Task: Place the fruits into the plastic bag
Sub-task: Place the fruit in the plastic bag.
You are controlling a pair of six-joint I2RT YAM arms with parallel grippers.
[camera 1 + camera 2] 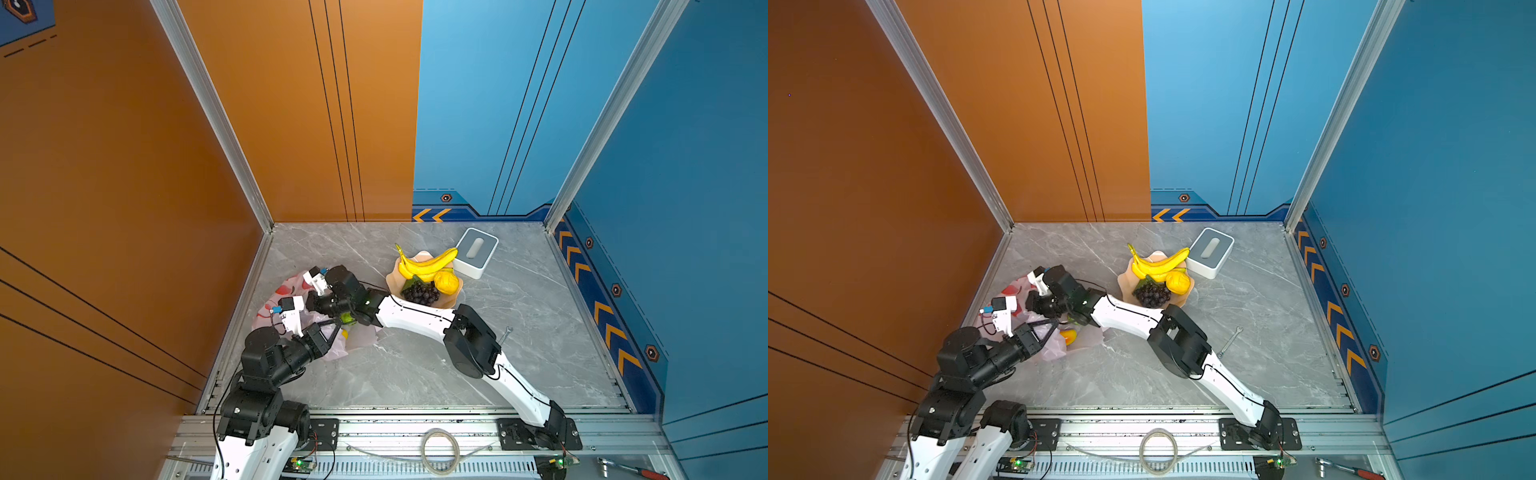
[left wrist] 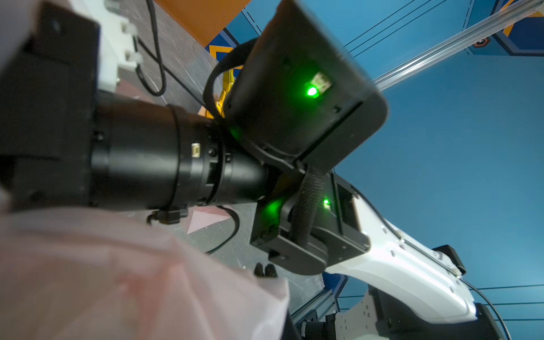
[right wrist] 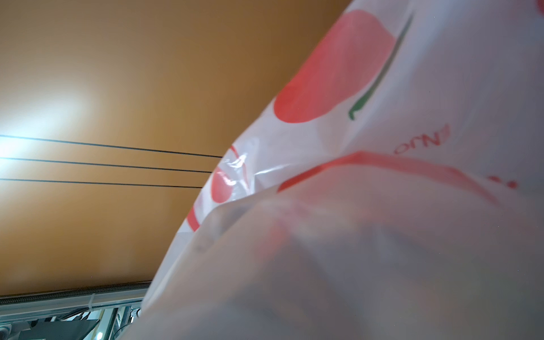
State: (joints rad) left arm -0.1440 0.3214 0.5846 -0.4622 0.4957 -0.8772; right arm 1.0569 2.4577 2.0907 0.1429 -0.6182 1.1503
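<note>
We judge the job partly done, with the larger share of what we can see left to do. The plastic bag (image 1: 277,301) lies crumpled at the near-left of the marble table (image 1: 415,374), close to the orange wall (image 1: 124,208). Through its pale film in a top view we make out one orange-yellow fruit (image 1: 1069,336) already inside; whether more sit deeper in the folds we cannot tell. On the beige plate (image 1: 390,281), well apart from the bag, lie the bananas (image 1: 424,262), the grape bunch (image 1: 420,293) and a yellow lemon-like fruit (image 1: 446,282), none yet bagged. The left gripper (image 1: 341,322) is clenched tight. It appears to pinch the bag's near rim and hold the mouth up, for in its wrist view the pink film drapes right over its fingers. The right gripper (image 1: 321,305) reaches into the bag's mouth from the plate side. Its wrist camera sees mostly printed film pressed close; its jaws are part open, but we cannot tell whether they carry anything. A white-grey box (image 1: 476,251) just behind the plate and a wrench (image 1: 505,334) on the table play no part.
</note>
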